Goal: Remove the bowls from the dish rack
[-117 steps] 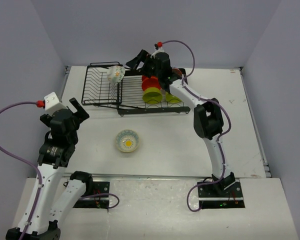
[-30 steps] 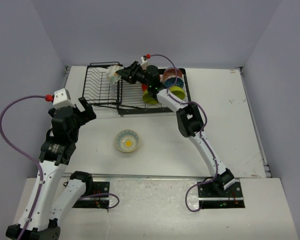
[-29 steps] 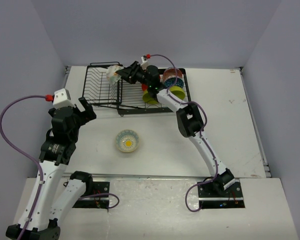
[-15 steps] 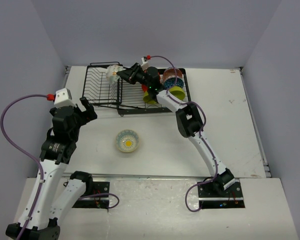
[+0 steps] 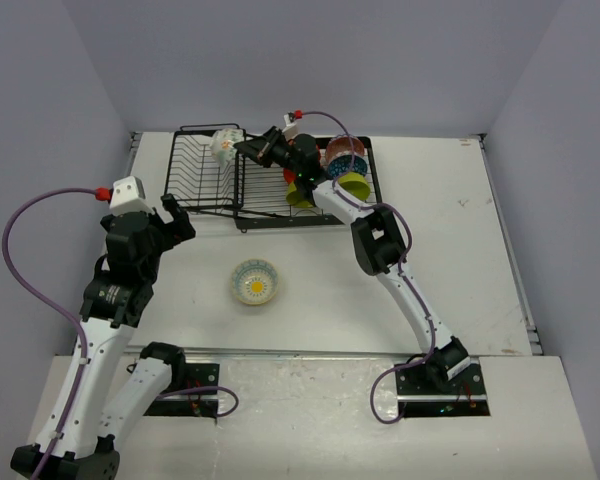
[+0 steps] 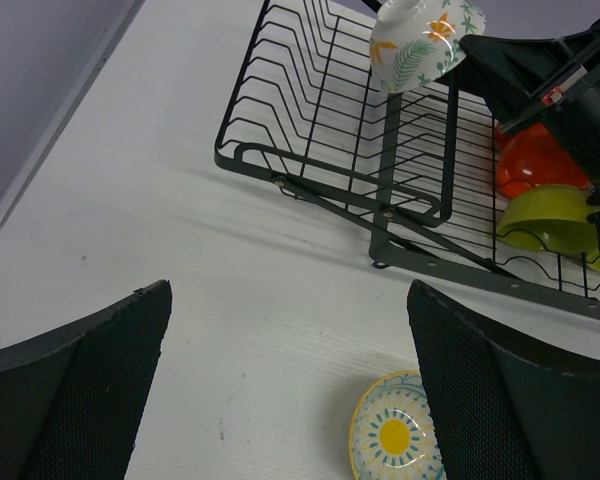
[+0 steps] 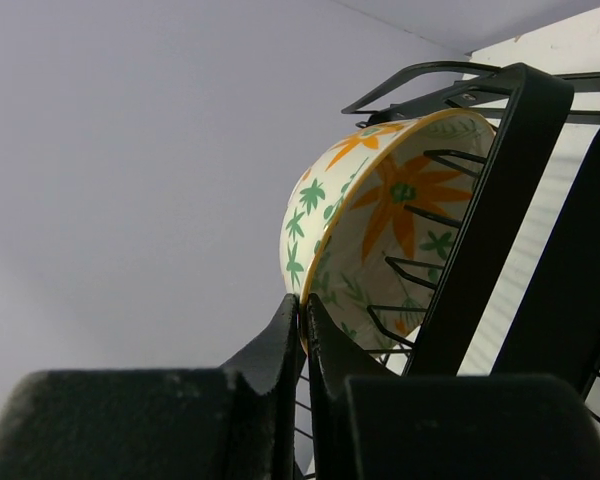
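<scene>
A cream floral bowl [image 5: 224, 146] [image 6: 420, 40] [image 7: 380, 210] stands tilted in the left part of the black wire dish rack [image 5: 195, 172] [image 6: 320, 110] [image 7: 500, 200]. My right gripper [image 5: 242, 148] [image 7: 304, 305] is shut on its yellow rim, one finger inside and one outside. Orange-red [image 6: 535, 165], lime green [image 5: 354, 184] [image 6: 550, 220] and blue speckled [image 5: 342, 166] bowls stand in the rack's right part. A bowl with a yellow sun pattern [image 5: 255, 281] [image 6: 395, 435] sits upright on the table. My left gripper [image 5: 167, 215] [image 6: 288, 290] hovers open and holds nothing, left of that bowl.
The rack lies at the back of the white table [image 5: 460, 250], close to the rear wall. My right arm [image 5: 380, 240] stretches over the rack's right part. The table's raised left edge [image 6: 70, 110] runs beside the rack.
My right gripper's jaws have closed onto the floral bowl's rim, after it came over from the rack's right part. The bowl has shifted slightly. My left arm has hardly moved.
</scene>
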`<move>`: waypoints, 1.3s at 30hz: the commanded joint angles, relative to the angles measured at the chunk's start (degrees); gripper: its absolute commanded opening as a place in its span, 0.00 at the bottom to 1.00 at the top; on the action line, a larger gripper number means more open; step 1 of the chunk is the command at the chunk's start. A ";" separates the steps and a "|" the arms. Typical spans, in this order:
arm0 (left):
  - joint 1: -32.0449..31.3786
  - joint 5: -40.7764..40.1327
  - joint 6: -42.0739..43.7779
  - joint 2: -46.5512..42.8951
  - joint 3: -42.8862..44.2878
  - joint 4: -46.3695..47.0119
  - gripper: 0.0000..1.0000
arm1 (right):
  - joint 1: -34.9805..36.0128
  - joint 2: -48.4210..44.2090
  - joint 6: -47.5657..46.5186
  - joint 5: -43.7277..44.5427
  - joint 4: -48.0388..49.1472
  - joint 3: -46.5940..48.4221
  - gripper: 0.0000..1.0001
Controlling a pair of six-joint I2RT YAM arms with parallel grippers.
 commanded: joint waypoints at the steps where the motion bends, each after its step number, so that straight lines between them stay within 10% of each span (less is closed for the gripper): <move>1: -0.44 -0.31 1.60 -0.10 0.59 1.69 1.00 | 0.34 -0.08 0.45 1.57 3.29 1.00 0.01; 39: -0.44 -3.48 1.68 -0.46 0.59 1.08 1.00 | 0.25 -10.01 7.83 -5.37 18.32 -7.08 0.00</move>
